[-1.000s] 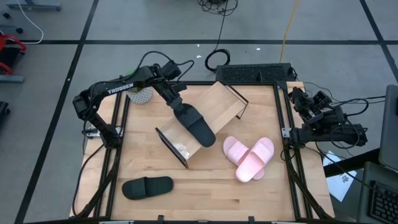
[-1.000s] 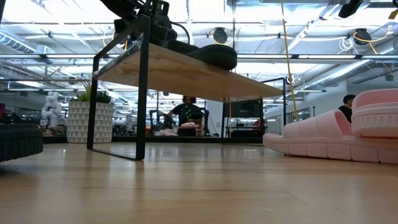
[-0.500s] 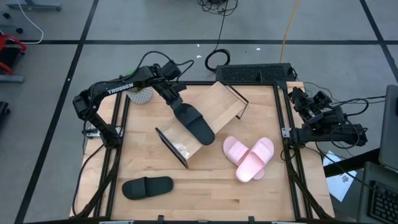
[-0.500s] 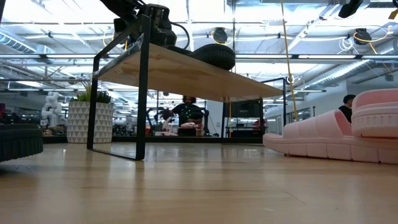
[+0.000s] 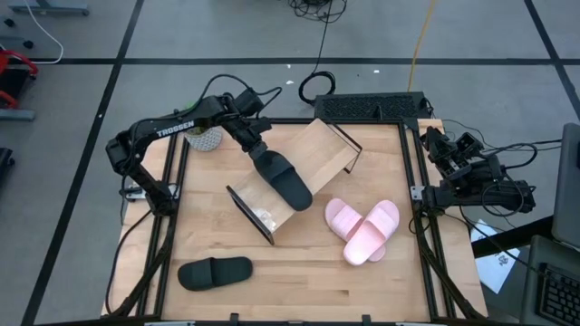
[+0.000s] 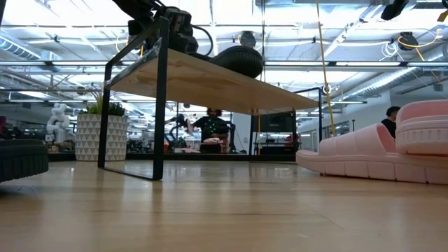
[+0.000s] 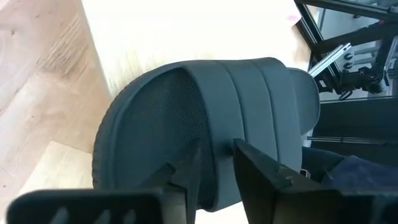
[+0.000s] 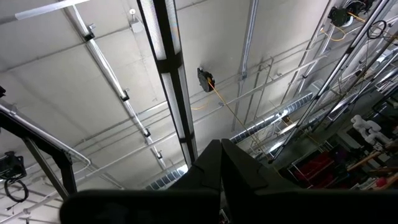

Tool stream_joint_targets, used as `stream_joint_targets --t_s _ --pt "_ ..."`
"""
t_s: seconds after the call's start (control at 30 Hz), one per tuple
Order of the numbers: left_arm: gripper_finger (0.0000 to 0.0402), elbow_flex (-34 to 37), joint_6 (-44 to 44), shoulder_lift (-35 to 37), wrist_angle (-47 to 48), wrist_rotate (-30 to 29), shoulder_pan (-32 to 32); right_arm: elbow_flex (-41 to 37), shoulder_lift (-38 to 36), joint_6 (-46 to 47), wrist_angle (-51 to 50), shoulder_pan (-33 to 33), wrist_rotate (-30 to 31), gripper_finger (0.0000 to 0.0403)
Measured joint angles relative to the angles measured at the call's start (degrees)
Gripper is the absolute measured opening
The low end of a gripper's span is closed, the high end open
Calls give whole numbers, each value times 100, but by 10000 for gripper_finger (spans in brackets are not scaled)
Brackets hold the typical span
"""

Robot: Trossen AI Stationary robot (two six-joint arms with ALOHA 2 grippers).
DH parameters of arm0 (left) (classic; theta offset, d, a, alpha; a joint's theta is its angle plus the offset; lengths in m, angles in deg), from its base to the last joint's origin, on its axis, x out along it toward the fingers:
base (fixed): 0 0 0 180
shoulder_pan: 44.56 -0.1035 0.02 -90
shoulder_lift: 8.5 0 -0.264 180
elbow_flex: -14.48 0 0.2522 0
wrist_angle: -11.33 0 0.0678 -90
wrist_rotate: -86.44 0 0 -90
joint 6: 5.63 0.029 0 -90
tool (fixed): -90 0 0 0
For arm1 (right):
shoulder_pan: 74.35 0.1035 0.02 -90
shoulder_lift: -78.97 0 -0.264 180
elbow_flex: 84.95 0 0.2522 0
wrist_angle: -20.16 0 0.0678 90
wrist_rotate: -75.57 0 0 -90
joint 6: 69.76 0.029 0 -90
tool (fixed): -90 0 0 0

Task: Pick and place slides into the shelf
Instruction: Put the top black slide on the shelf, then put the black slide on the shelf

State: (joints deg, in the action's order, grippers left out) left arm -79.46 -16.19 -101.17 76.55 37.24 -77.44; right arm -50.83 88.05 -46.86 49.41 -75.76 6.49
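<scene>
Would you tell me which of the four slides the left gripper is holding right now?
The black slide lying on the shelf's top panel, gripped by the left gripper. The other black slide lies alone near the table's front; the pink pair sits beside the shelf.

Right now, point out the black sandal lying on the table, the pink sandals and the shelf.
black sandal [image 5: 215, 273], high view, on its strap.
pink sandals [image 5: 362, 229], high view, where the two overlap.
shelf [image 5: 319, 149], high view, bare top panel.

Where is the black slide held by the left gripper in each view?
High: black slide on top of the shelf, centre.
Low: upper centre, on the shelf's board.
Left wrist: fills the frame, left gripper clamping its heel.
Right wrist: absent.
Landmark: the shelf.
</scene>
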Motion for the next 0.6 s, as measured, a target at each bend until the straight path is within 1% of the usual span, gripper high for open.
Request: stream_joint_targets --t_s 0.23,0.6 --pt "116 0 -54 30 203 0 0 0 0 0 0 0 0 0" --pt "118 -2 -204 419 145 5 -28 0 0 0 1 0 -1 0"
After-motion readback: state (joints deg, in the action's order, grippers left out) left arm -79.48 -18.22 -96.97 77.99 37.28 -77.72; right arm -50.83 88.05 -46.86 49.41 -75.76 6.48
